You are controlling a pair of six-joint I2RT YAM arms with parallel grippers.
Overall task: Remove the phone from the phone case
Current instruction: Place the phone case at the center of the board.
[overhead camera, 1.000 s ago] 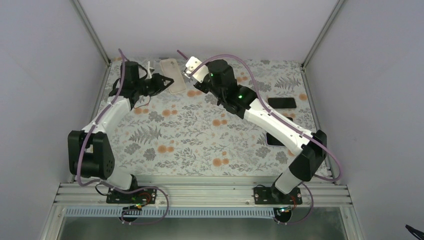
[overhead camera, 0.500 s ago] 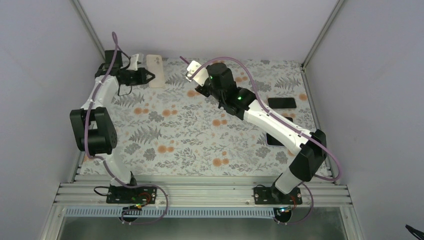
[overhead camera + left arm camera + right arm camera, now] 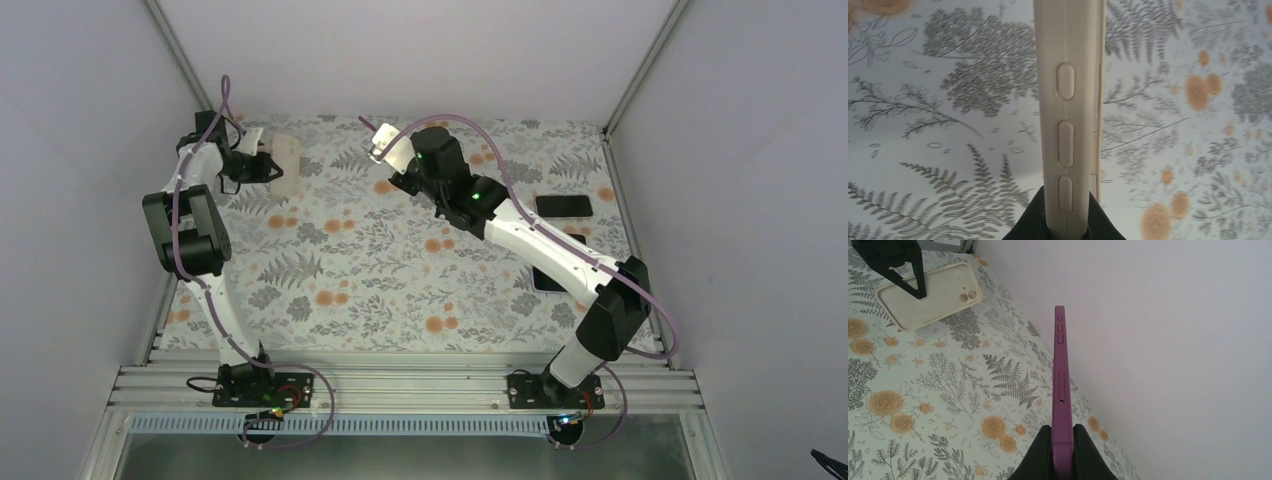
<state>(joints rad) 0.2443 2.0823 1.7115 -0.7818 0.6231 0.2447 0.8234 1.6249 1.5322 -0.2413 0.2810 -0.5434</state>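
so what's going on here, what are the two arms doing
The phone is out of its case. The left pincer is shut on the cream phone case, holding it at the far left corner of the table. The right pincer is shut on the purple phone, holding it up toward the back middle. The two are well apart. A dark phone lies on the right side.

No text, brand mark or number is legible on the cream phone case (image 3: 1068, 125), the purple phone (image 3: 1062, 400) or elsewhere.
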